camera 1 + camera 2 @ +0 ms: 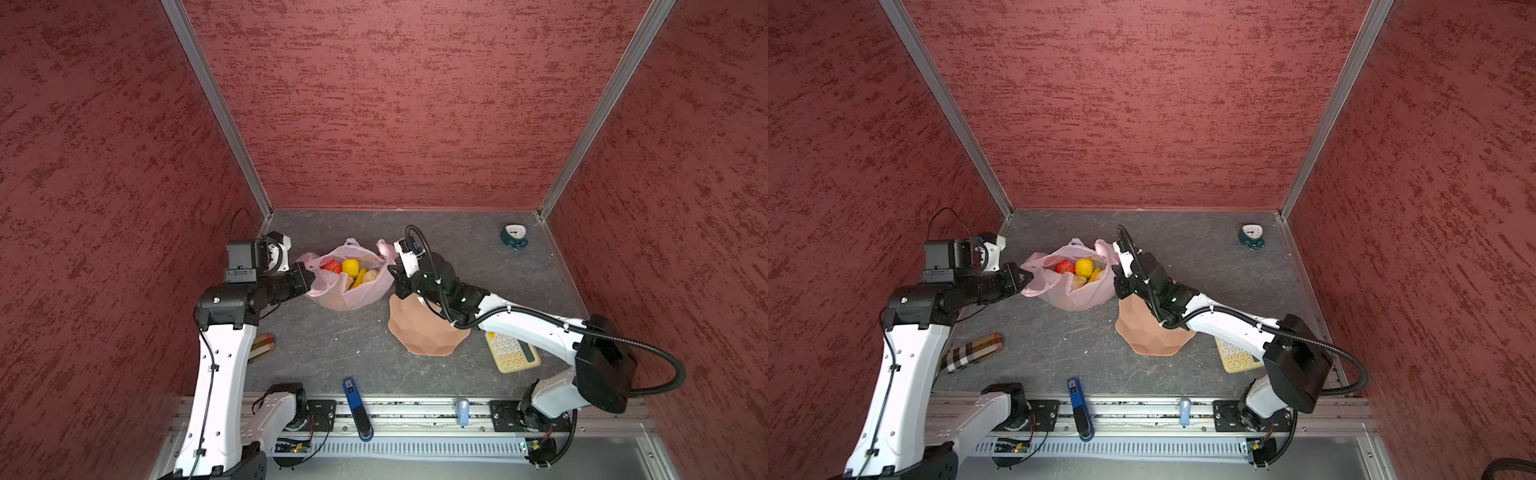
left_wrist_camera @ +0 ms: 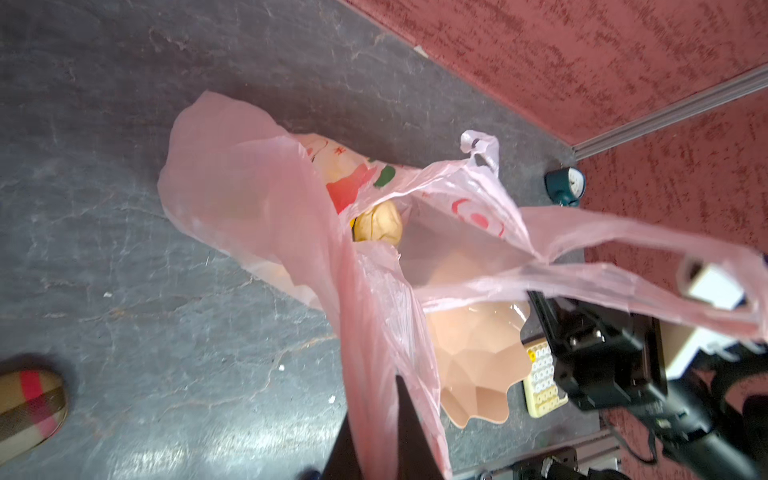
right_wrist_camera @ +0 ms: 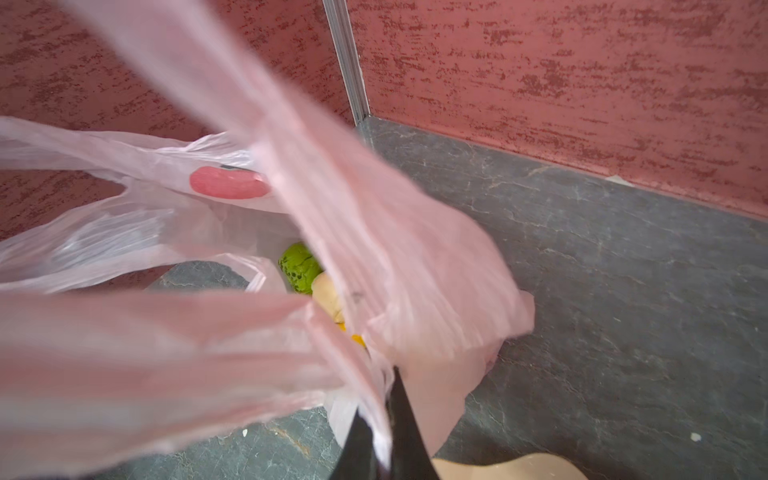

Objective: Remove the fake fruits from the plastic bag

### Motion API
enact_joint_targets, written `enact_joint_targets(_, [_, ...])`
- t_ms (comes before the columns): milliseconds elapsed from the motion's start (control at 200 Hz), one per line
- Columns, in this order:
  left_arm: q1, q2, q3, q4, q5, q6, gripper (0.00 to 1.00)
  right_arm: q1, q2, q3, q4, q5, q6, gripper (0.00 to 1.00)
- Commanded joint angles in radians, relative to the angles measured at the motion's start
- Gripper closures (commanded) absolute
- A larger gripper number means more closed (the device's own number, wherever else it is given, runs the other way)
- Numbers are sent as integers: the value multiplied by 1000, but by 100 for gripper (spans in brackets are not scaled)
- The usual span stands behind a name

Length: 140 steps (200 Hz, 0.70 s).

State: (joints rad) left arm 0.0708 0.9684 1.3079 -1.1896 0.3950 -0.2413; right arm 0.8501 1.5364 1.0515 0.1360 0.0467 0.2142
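The left tool (image 1: 311,277) is pressed together on the left rim of the plastic bag (image 1: 353,297), and the right tool (image 1: 392,273) is pinched on its right rim. The bag's mouth is held open between them. The fake fruits (image 1: 350,267) are seen inside the bag, which is set far on the table (image 1: 332,353), just left of the peach scalloped bowl (image 1: 424,336).

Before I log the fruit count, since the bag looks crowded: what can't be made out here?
- Total fruit: in both top views the folds of the bag hide all but the red fruit, the yellow fruit and a few others.
- Green fruit: seen in the right wrist view only, half behind pink film.
- Calculator: partly under the right arm in both top views.
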Motion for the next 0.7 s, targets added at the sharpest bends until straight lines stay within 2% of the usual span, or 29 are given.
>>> enact_joint_targets(0, [21, -1, 59, -103, 20, 68, 87, -47, 42, 9, 58, -57, 29, 92])
enact_joint_targets(160, [24, 25, 146, -183, 63, 116, 86, -105, 109, 81, 37, -99, 28, 91])
enact_joint_targets(281, [0, 27, 133, -219, 87, 116, 85, -123, 132, 105, 1, -124, 28, 87])
enact_joint_targets(406, [-22, 21, 56, -233, 67, 87, 85, -123, 109, 90, -25, -143, 42, 75])
enact_joint_targets(516, [-64, 4, -13, -211, 65, 50, 85, -123, 50, 61, -69, -161, 63, 57])
enact_joint_targets(696, [-120, -14, -58, -173, 52, 6, 85, -112, -113, -12, -205, -176, 74, 45])
